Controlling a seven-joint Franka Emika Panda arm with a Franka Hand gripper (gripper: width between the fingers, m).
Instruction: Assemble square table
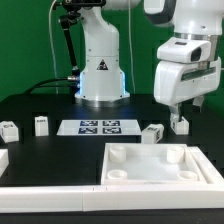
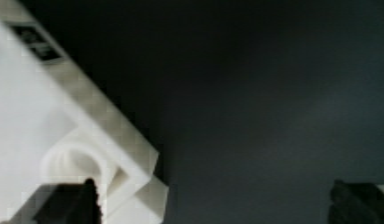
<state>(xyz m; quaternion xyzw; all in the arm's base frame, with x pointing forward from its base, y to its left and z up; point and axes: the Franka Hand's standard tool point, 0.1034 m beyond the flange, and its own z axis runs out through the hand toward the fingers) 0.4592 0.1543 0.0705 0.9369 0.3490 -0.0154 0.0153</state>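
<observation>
The gripper (image 1: 180, 112) hangs low over the tabletop (image 1: 60, 150), toward the exterior view's right. Its fingers (image 2: 64, 205) are spread wide with nothing between them (the wrist view shows only bare dark surface and a corner of the slab below the gap).

The square table's slab (image 1: 150, 168) lies flat with its rimmed hollow face up. It is close to the tabletop edge nearest the exterior camera, toward that edge's corner on the exterior view's right. Round sockets (image 1: 118, 153) sit in its corners. In the wrist view one rim of the slab runs slantwise past one finger, with a black-and-white tag (image 2: 38, 40) on its edge and a socket close to that fingertip. Whether the finger touches the rim cannot be told.

The legs are loose and stand apart from the slab. One leg (image 1: 10, 130) is near the tabletop's edge on the exterior view's left, and a second (image 1: 41, 125) stands just beside it. A third (image 1: 152, 133) lies just beyond the slab's far rim. A fourth small white piece (image 1: 181, 124) shows right under the fingers in the exterior view, and contact there cannot be judged.

The marker board (image 1: 100, 127) lies flat mid-tabletop in front of the robot base (image 1: 100, 65). A long white bar (image 1: 45, 187) lies along the near edge, to the exterior view's left of the slab.
</observation>
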